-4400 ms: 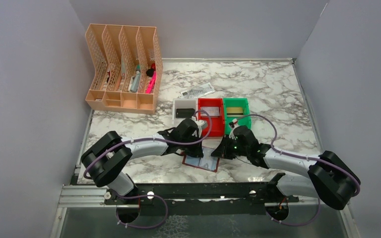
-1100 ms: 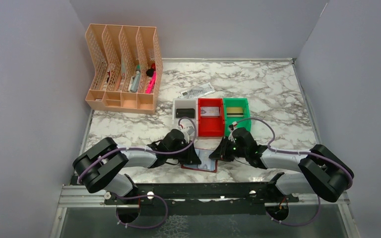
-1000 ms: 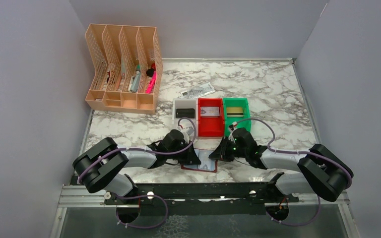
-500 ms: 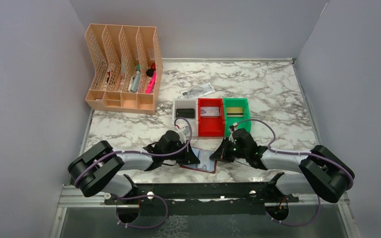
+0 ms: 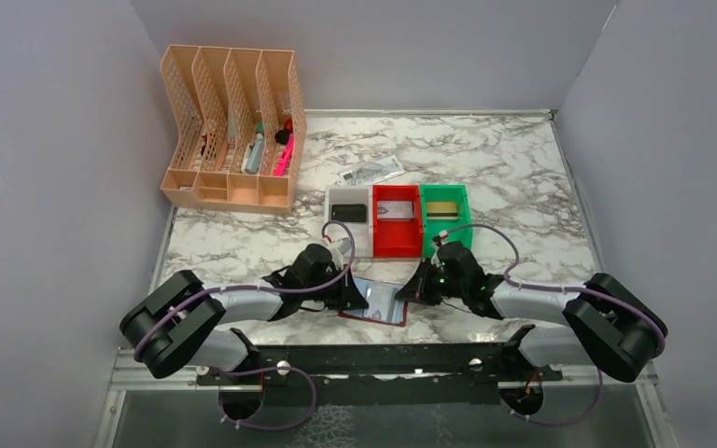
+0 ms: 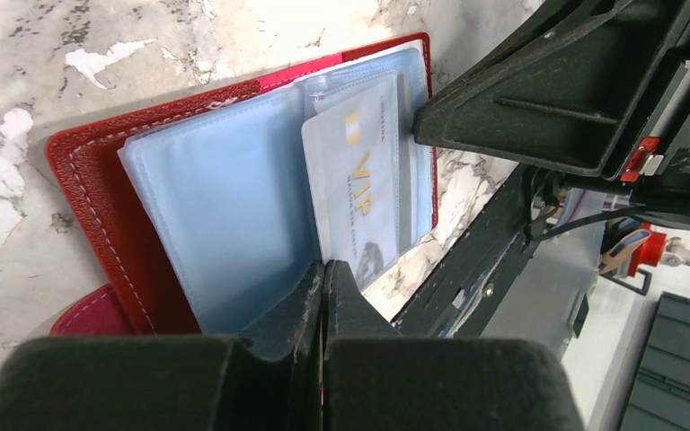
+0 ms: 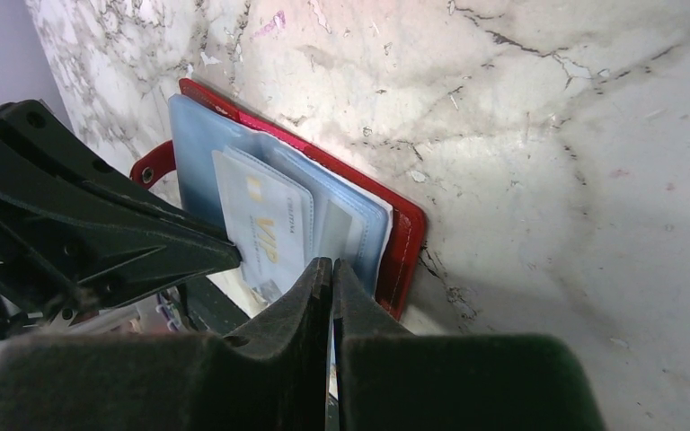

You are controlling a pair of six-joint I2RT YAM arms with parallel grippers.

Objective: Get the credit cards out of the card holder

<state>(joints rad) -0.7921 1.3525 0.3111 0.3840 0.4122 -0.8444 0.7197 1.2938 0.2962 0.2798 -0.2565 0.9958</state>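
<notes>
The dark red card holder lies open and flat on the marble table, close to its near edge, with its blue-clear sleeves facing up. One pale credit card, printed with the letters VIP, sticks partway out of a sleeve. The card holder sits between my two hands, which reach it from opposite sides. My left hand is clenched, its tips meeting near the middle of the open card holder, just beside a corner of the credit card; I cannot tell whether any plastic is pinched between them. My right hand is also closed tight, at the right edge of the sleeves and touching them; I cannot tell what it pinches, if anything. Behind the card holder stand three small bins side by side: a white bin holding a black card, a red bin holding a light card, and a green bin holding a gold card. A peach file rack stands at the far left.
</notes>
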